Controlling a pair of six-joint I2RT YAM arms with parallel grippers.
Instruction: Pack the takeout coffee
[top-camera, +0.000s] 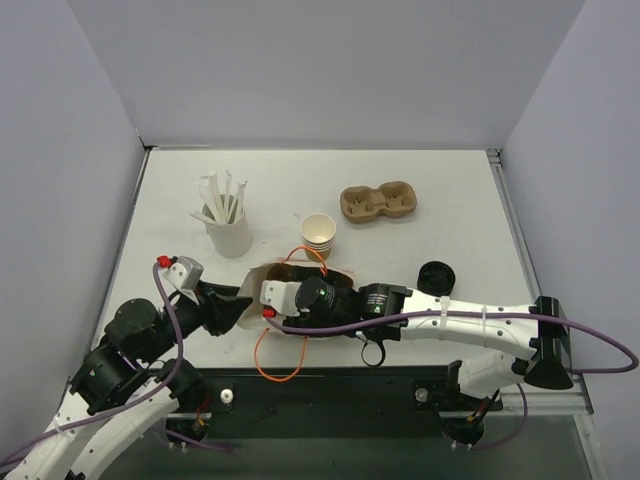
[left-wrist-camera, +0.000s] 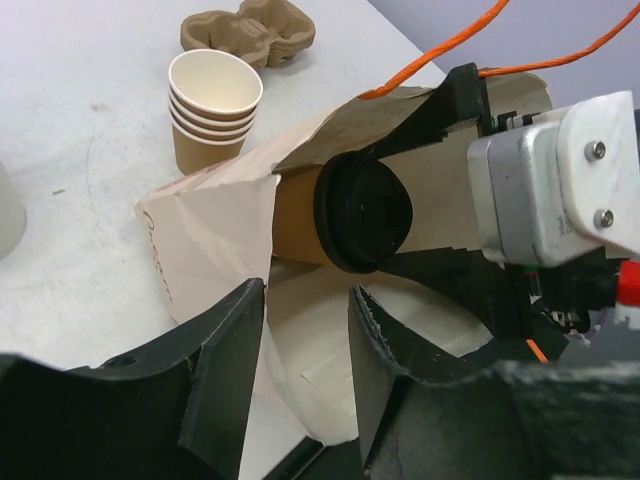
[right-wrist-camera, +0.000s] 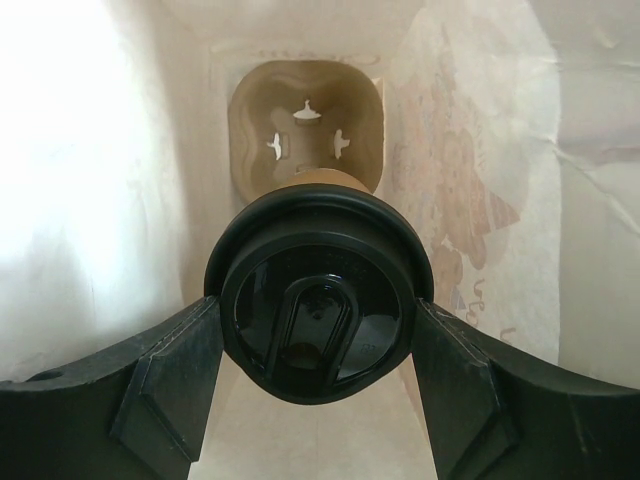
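Note:
The takeout coffee (right-wrist-camera: 318, 310), a tan paper cup with a black lid on it, lies on its side inside the mouth of a paper bag (left-wrist-camera: 210, 240). My right gripper (right-wrist-camera: 315, 322) reaches into the bag and is shut on the lid, one finger pressed against each side. Deep in the bag sits a pulp cup carrier (right-wrist-camera: 305, 120). At the bag's mouth my left gripper (left-wrist-camera: 308, 295) stands open, and the bag's lower paper edge runs loose between its fingers. From above, the bag (top-camera: 262, 272) is mostly covered by the right arm.
A nested stack of tan cups (top-camera: 318, 233) stands just behind the bag. A second pulp carrier (top-camera: 378, 202) lies at the back right. A white cup of wrapped straws (top-camera: 228, 225) stands at the left, and black lids (top-camera: 436, 276) at the right. The bag's orange cord handle loops near the front edge.

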